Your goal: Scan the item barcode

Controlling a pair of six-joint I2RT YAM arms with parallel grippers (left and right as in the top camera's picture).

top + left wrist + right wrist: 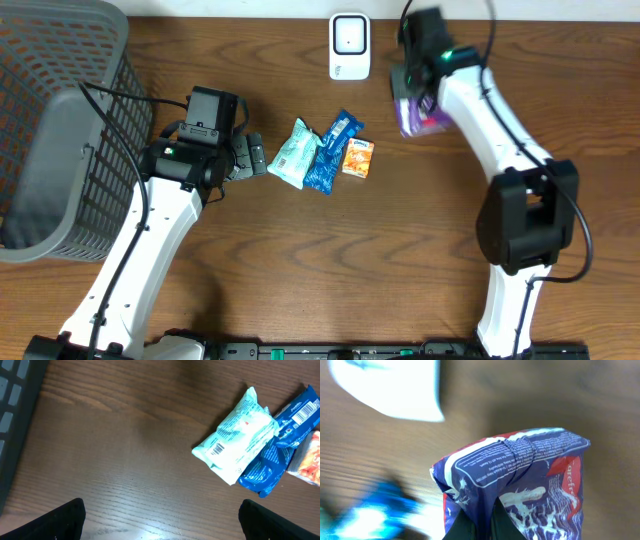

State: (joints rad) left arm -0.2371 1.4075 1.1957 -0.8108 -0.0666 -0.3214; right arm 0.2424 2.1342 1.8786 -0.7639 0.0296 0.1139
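Note:
A purple snack packet (520,475) with white print and a red patch hangs pinched in my right gripper (489,522), which is shut on it. From overhead that packet (425,115) is held just right of the white barcode scanner (349,45) at the table's back edge; the scanner (390,385) shows as a white blur in the right wrist view. My left gripper (252,155) is open, left of a pale green packet (294,152), a blue packet (330,150) and a small orange packet (358,157). The green packet (237,442) shows a barcode.
A grey mesh basket (55,120) fills the left side of the table. Its dark wall (15,420) shows at the left edge of the left wrist view. The blue packet (280,445) lies against the green one, and the orange packet against the blue one.

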